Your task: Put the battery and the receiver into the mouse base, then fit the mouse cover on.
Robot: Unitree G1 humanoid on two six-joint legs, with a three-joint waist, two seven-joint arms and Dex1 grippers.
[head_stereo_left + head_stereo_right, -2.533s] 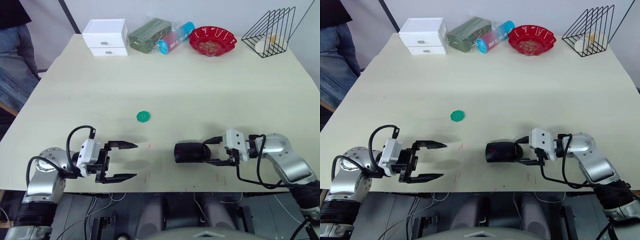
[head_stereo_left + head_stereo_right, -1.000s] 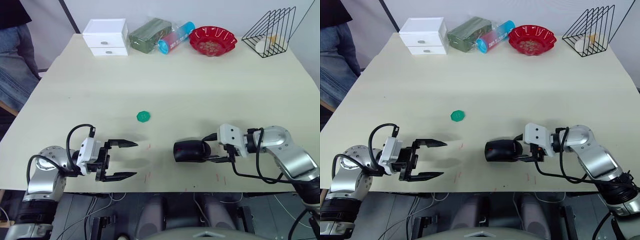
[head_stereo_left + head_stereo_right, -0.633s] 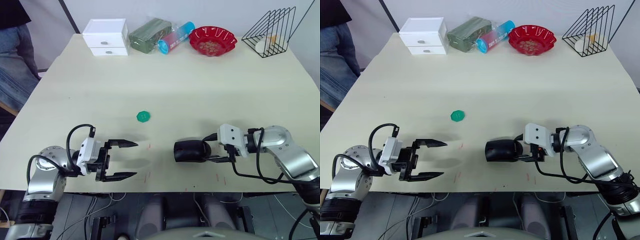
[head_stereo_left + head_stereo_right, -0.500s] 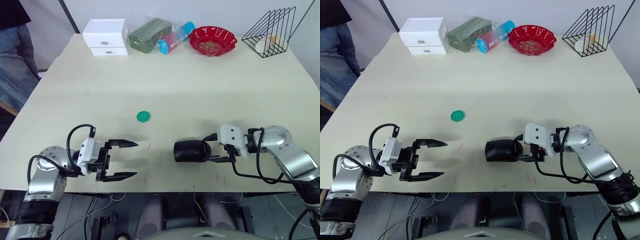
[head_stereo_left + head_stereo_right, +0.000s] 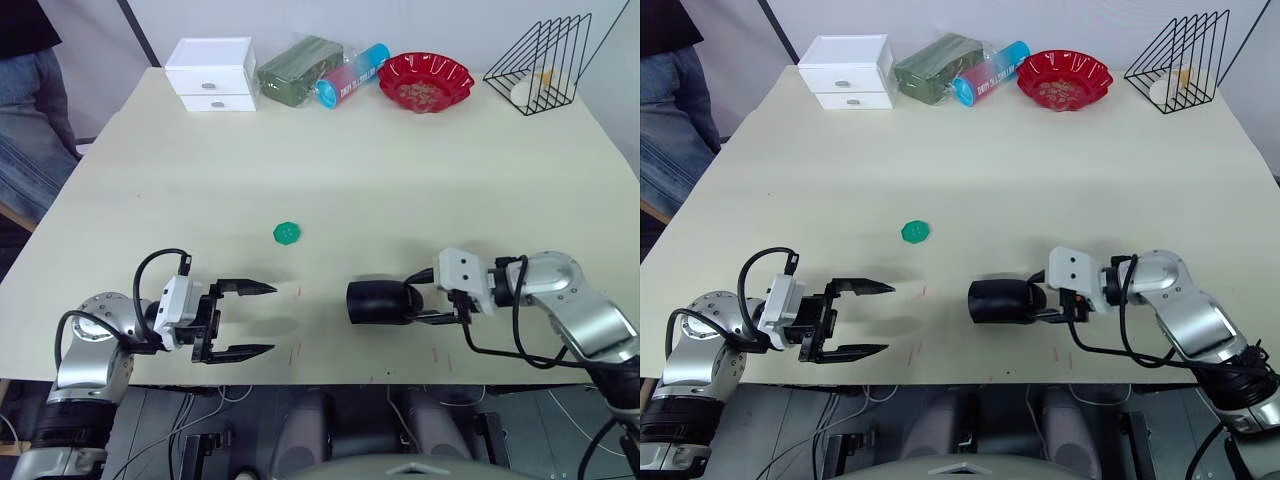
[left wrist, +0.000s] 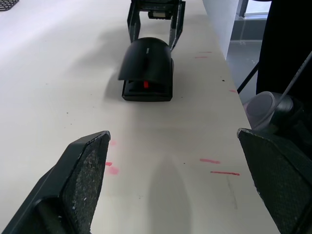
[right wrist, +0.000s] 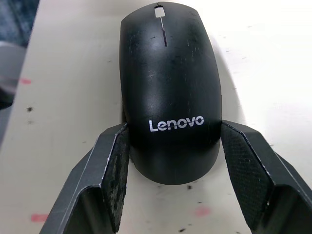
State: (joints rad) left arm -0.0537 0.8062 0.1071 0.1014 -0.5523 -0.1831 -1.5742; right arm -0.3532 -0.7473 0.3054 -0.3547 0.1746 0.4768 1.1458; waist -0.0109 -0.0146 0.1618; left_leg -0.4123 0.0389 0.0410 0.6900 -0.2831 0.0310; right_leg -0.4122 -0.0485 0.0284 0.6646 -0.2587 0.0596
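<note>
Far edge of the table [image 5: 400, 180], left to right: a white two-drawer box [image 5: 211, 74], both drawers closed, contents not visible; a dark green packet [image 5: 298, 70] lying against a blue and red tube [image 5: 351, 75] on its side; a red scalloped bowl [image 5: 425, 81] holding something brownish, too small to identify; a black wire rack [image 5: 543, 60] with a pale round object inside it. Mid-table, a green scalloped disc [image 5: 287, 233] lies alone, well apart from both arms. Near edge, left: the left gripper [image 5: 246, 320] hovers just above the tabletop, fingers spread wide, nothing between them, pointing toward the mouse. The left wrist view shows its two textured pads far apart with bare table and faint red marks between. Near edge, centre-right: the mouse cover [image 7: 169, 83], a smooth black shell marked Lenovo, sits on top of the mouse base [image 6: 146, 90]; at the front end the cover stands a little raised, leaving a gap where a spot of red shows inside the base. Battery and receiver cannot be seen. Right: the right gripper [image 7: 173, 161] straddles the rear of the mouse, one finger at each flank. The left pad touches or nearly touches the cover; the right pad lies just beside it. Firm grip or not, I cannot tell.
</note>
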